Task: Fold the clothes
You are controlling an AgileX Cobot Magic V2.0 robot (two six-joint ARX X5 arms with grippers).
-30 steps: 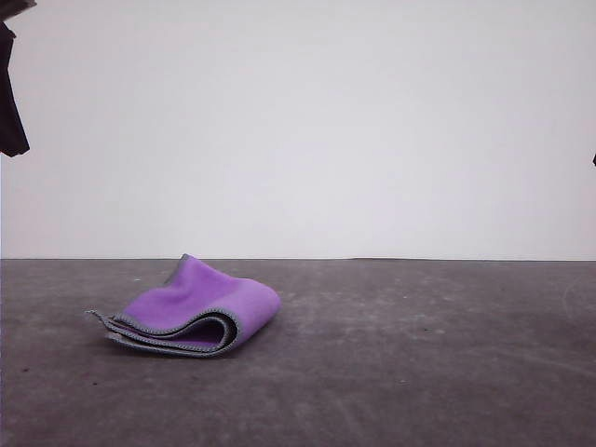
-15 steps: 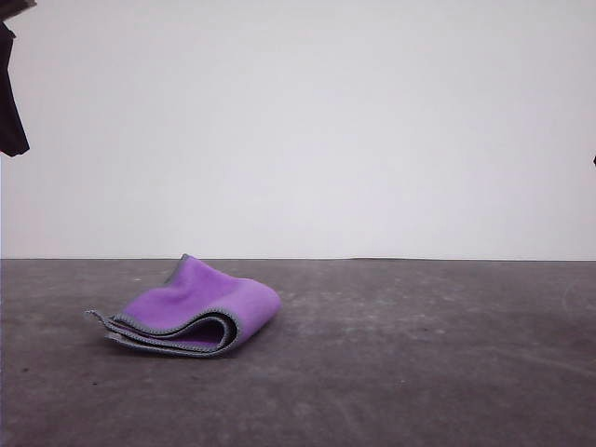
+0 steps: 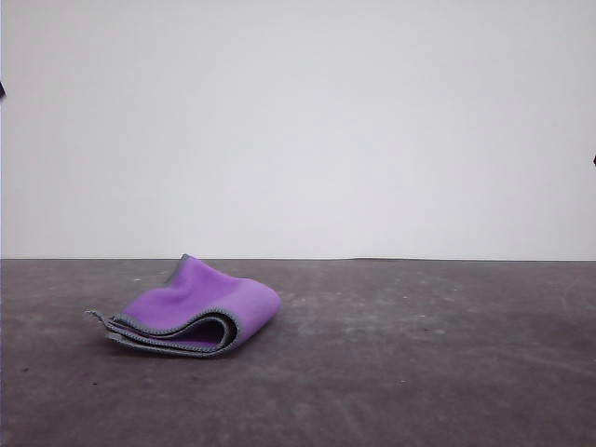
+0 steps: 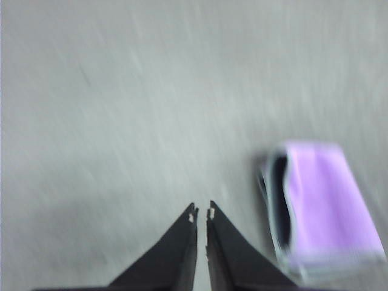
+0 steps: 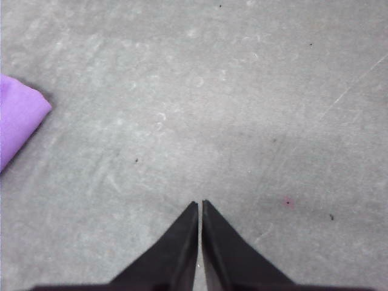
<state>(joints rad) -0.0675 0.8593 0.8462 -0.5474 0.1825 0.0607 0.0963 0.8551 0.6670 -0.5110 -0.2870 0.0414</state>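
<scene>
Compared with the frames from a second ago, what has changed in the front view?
The dark arm part at the upper left edge has withdrawn out of frame. The folded cloth lies on the table exactly as before, untouched. Both grippers, left and right, are shut and empty.

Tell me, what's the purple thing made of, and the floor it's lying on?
The purple cloth looks like soft fabric, perhaps fleece or microfibre: it lies in limp, rounded folds, matte, with a stitched grey hem. The table looks hard and matte grey, faintly scuffed and speckled, maybe painted board or stone-like; the look alone can't settle which.
</scene>
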